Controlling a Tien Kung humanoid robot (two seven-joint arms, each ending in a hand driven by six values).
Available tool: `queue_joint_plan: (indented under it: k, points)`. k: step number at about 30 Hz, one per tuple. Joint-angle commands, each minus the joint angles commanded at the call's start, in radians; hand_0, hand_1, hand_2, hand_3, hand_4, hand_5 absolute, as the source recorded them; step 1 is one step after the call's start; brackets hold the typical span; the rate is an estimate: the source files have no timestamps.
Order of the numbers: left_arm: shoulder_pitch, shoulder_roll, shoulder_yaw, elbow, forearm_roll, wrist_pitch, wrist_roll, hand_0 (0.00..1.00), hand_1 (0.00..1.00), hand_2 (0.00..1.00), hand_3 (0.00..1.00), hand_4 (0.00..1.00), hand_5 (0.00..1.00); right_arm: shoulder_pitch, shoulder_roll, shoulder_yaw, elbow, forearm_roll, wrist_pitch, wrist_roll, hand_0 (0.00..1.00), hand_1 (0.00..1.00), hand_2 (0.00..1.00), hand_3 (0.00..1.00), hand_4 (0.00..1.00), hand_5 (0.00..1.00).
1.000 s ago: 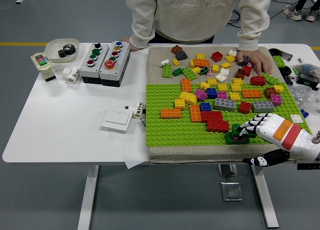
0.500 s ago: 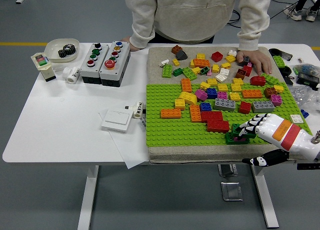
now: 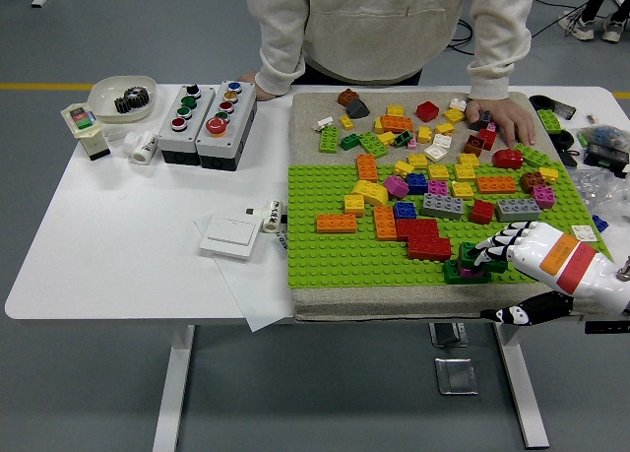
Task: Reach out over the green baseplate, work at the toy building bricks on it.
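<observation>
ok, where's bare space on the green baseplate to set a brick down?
Free: the green baseplate's near-left corner, below the orange brick and left of the red bricks. A narrow strip also runs along the near edge. Crowded: the far and right half, and around the right hand on the green brick stack.

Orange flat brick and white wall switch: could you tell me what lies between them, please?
In the head view, a small white cylinder lies between the orange flat brick and the white wall switch.

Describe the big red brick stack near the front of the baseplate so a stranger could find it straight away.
Start at the green baseplate and go to its near edge, just left of centre. The red brick stack sits there, between the upright orange brick and the robot's right hand. It is the widest red piece on the plate.
</observation>
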Motion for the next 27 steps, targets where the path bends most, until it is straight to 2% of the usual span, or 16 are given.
queue_joint_plan:
  k: [27]
  points:
    - [-0.001,0.000,-0.001,0.000,0.002,0.000,0.001,0.634,0.734,0.721,0.564,0.610,0.613,-0.002,-0.011,-0.009,-0.003,0.005,0.003,0.000,0.621,0.646,0.704,0.598,0.892,0.618]
